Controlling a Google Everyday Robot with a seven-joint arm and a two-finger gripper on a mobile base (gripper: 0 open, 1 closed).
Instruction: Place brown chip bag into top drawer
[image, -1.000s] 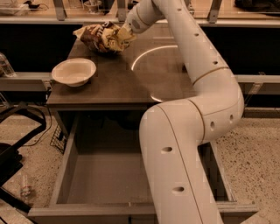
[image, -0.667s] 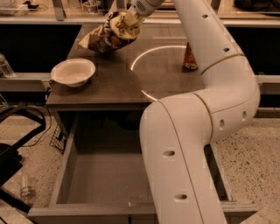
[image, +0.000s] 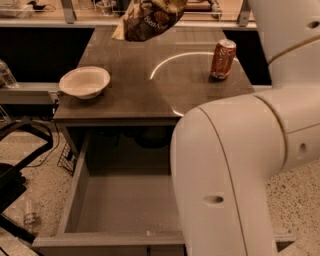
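Observation:
The brown chip bag (image: 150, 17) is crumpled, dark brown with pale ends. It hangs in the air at the top of the view, above the far middle of the table (image: 130, 100). My gripper (image: 172, 2) is at the top edge just above the bag, mostly cut off, and shut on the bag. The top drawer (image: 125, 205) is pulled open below the table's front edge, and its grey bottom is bare. My white arm (image: 240, 175) hides the drawer's right part.
A white bowl (image: 84, 81) sits at the table's left front. An orange-red soda can (image: 222, 59) stands upright at the right. A black chair base (image: 15, 170) and cables lie on the speckled floor to the left.
The gripper has lifted the chip bag off the table's far edge and up towards the top of the view. The soda can has come into sight.

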